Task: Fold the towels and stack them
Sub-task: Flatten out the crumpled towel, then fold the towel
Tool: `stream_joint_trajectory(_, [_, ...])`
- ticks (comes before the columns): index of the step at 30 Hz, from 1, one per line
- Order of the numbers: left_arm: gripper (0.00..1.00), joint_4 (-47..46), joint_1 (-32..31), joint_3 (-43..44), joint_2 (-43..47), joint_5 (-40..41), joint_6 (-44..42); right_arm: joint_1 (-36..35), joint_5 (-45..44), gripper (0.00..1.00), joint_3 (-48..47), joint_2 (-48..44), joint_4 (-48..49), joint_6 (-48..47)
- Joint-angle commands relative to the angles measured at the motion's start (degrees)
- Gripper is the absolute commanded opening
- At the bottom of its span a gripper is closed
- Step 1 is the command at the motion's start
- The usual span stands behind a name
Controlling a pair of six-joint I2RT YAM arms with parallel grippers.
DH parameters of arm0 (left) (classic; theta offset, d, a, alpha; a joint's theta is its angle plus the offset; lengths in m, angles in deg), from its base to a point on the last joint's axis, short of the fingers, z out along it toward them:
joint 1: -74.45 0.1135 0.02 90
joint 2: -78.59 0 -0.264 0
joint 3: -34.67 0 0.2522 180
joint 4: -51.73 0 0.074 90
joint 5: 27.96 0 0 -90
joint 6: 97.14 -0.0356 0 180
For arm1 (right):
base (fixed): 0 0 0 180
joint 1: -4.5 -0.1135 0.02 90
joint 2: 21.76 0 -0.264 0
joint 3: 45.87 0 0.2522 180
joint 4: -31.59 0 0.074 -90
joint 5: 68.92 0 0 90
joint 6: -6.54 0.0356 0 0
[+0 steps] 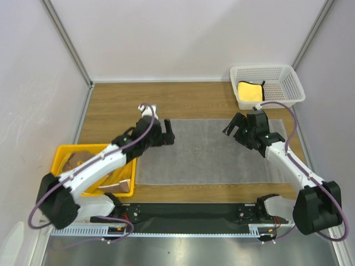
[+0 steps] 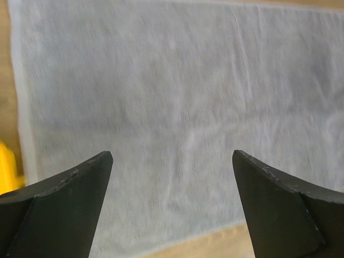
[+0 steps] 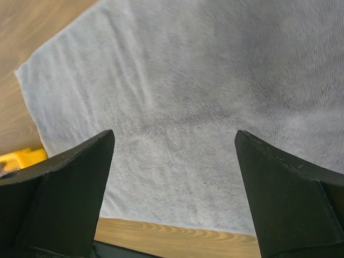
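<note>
From above, the task looks barely begun. The grey towel (image 1: 205,152) lies spread flat and unfolded in the middle of the wooden surface (image 1: 183,102). A yellow towel (image 1: 249,91) lies flat in the white mesh basket (image 1: 294,83), beyond the grey towel's far right corner. The bear-print towel (image 1: 77,160) lies crumpled in the yellow tray (image 1: 64,149), just off the grey towel's left edge. Nothing is stacked, so I judge all three folds and the stacking are left to do. The left pincer (image 1: 166,133) reaches over the grey towel's left edge and the right pincer (image 1: 233,130) hangs over its right part. Both arms stretch forward and angle inward toward each other.

From the left wrist, the left pincer (image 2: 172,156) is released, jaws wide apart and holding nothing. The grey towel (image 2: 177,97) lies smooth beneath it, with a sliver of tray (image 2: 6,166) past its edge.

From the right wrist, the right pincer (image 3: 174,137) is likewise released and empty above the grey towel (image 3: 204,80). One towel corner shows against the bare surface (image 3: 48,32).
</note>
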Motion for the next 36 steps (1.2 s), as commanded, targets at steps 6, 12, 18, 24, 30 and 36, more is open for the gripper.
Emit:
stream_joint_trajectory(6, [1.00,5.23,4.23,18.98,-13.97,-8.94,-7.19,2.13,2.69,0.99,-1.22,1.26,-0.22,12.19])
stream_joint_trajectory(12, [0.97,5.77,4.15,18.91,-16.36,-13.06,-7.71,2.57,-0.29,0.99,-10.78,11.18,-0.20,3.06])
stream_joint_trajectory(18, [0.94,3.92,3.79,16.88,-14.34,-15.54,-11.31,2.13,-1.09,0.95,-27.40,26.54,-5.04,-0.99])
stream_joint_trajectory(24, [0.94,6.38,3.79,15.13,-12.32,-12.72,-11.67,-1.64,-3.88,0.88,-46.20,44.29,-12.58,-11.00])
stream_joint_trajectory(30, [0.94,7.61,3.88,11.26,-9.51,-10.52,-11.58,-4.20,-10.76,0.82,-59.40,53.99,-25.17,-15.32])
stream_joint_trajectory(36, [0.94,8.05,3.88,9.50,-9.94,-10.17,-9.91,-4.20,-8.65,0.66,-55.63,54.26,-22.89,-16.28])
